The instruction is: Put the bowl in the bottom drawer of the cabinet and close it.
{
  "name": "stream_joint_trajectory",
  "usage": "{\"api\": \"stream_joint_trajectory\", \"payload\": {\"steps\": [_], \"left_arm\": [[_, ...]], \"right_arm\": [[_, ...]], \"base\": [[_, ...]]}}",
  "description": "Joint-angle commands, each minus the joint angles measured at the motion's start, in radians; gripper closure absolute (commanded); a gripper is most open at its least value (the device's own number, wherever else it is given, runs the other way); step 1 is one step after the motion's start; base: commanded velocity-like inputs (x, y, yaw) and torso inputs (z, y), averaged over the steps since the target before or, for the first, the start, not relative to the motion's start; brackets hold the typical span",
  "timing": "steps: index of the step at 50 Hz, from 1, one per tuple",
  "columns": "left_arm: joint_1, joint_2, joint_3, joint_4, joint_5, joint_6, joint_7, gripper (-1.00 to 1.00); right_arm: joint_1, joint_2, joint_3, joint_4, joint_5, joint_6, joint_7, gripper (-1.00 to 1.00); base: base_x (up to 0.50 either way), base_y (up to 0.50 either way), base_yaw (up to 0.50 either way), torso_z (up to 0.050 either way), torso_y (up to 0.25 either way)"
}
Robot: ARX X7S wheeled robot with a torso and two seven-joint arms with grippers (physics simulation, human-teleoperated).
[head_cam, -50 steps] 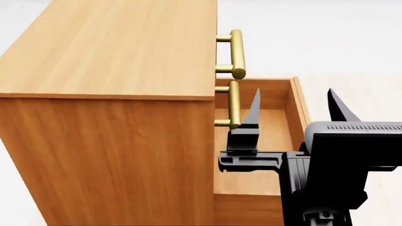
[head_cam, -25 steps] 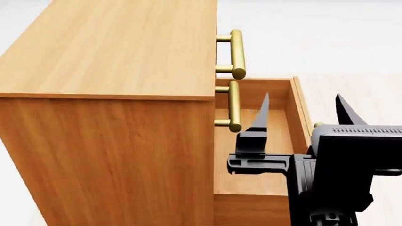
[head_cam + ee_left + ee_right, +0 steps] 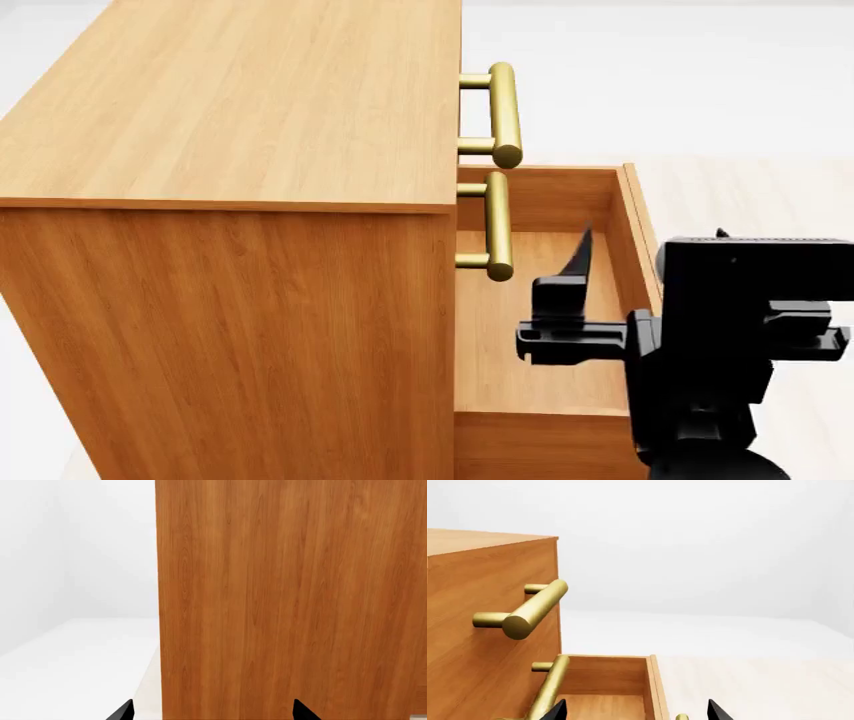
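We see the cabinet with its bottom drawer pulled out, the wooden floor of the drawer bare where it shows, and the bowl does not appear in any of our views. Our right gripper hangs over the open drawer just beside its front wall with its black fingers spread apart. In the left wrist view, the left gripper faces the cabinet's plain side panel close up, its two fingertips also held apart.
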Motion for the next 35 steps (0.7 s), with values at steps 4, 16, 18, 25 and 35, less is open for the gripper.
{"api": "stream_joint_trajectory", "payload": {"steps": [4,16,18,25,35], "left_arm": [[-0.003,-0.004,0.005,-0.011,-0.002,0.009,-0.005,-1.00],[0.002,-0.012,0.012,0.000,-0.003,0.006,-0.017,-1.00],[0.003,-0.013,0.013,0.003,-0.005,0.004,-0.018,-1.00],[0.007,-0.018,0.016,0.015,-0.005,-0.002,-0.025,-1.00],[0.006,-0.024,0.021,0.019,-0.007,-0.005,-0.032,-1.00]], "right_arm": [[0.090,0.002,-0.019,0.230,-0.006,0.022,-0.019,-1.00],[0.184,-0.007,-0.053,0.456,-0.017,0.024,-0.045,-1.00],[0.194,-0.009,-0.053,0.475,-0.012,0.033,-0.049,-1.00],[0.233,-0.013,-0.073,0.589,-0.029,0.009,-0.055,-1.00],[0.253,-0.013,-0.071,0.665,-0.026,0.009,-0.060,-1.00]], "base": [[0.00,0.00,0.00,0.000,0.000],[0.00,0.00,0.00,0.000,0.000],[0.00,0.00,0.00,0.000,0.000],[0.00,0.00,0.00,0.000,0.000],[0.00,0.00,0.00,0.000,0.000]]}}
